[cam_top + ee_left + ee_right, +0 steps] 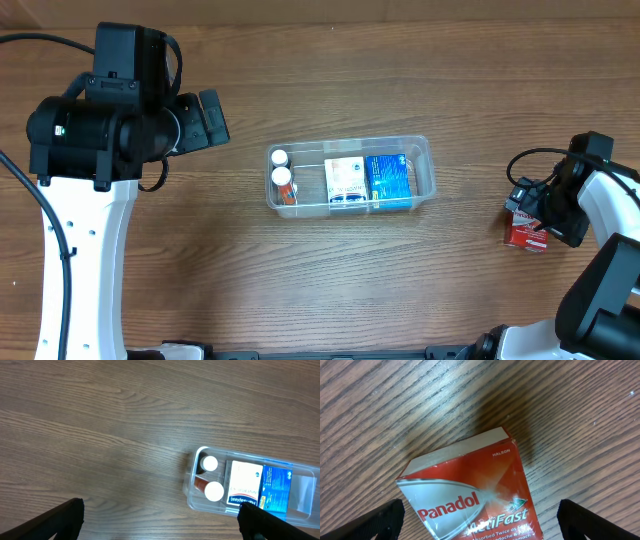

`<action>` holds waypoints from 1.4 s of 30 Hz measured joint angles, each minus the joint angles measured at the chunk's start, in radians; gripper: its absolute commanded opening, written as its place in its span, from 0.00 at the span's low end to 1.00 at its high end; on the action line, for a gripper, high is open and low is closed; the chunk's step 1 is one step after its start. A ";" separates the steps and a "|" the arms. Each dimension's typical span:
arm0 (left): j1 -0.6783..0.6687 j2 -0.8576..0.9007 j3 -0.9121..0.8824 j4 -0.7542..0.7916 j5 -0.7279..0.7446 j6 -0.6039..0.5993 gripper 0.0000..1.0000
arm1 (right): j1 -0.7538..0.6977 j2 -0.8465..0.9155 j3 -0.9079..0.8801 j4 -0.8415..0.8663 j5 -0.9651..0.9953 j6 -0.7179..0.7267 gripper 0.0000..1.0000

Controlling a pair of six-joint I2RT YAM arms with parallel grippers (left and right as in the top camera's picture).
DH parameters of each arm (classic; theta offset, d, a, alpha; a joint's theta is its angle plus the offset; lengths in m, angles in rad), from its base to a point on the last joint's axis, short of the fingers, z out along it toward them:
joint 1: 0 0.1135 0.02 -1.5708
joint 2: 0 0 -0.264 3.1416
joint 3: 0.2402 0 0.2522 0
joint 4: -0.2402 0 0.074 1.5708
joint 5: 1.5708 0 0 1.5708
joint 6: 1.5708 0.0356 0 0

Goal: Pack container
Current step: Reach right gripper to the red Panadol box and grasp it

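Observation:
The clear plastic container (420, 152) sits at the table's middle. It holds two white-capped bottles (283, 178), a white box (345, 181) and a blue box (389, 178). It also shows in the left wrist view (200, 503). My left gripper (160, 525) is open and empty, to the container's left. My right gripper (480, 522) is open, its fingers either side of a red Panadol box (485, 485) lying on the table at the far right (522, 234). The fingers do not touch the box.
The wooden table (350, 290) surrounds the container. The left arm's black body (110, 110) hangs over the left side. A black cable (530, 158) loops by the right arm.

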 measured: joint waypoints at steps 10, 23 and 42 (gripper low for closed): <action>0.000 0.000 0.000 -0.004 0.000 0.000 1.00 | 0.000 0.068 0.000 0.023 -0.014 -0.002 0.94; 0.000 0.000 0.000 -0.012 0.000 0.000 1.00 | 0.000 0.109 0.000 0.027 -0.045 -0.006 0.71; 0.000 0.000 0.000 -0.012 0.000 0.000 1.00 | 0.101 0.049 0.376 -0.305 -0.150 -0.016 0.71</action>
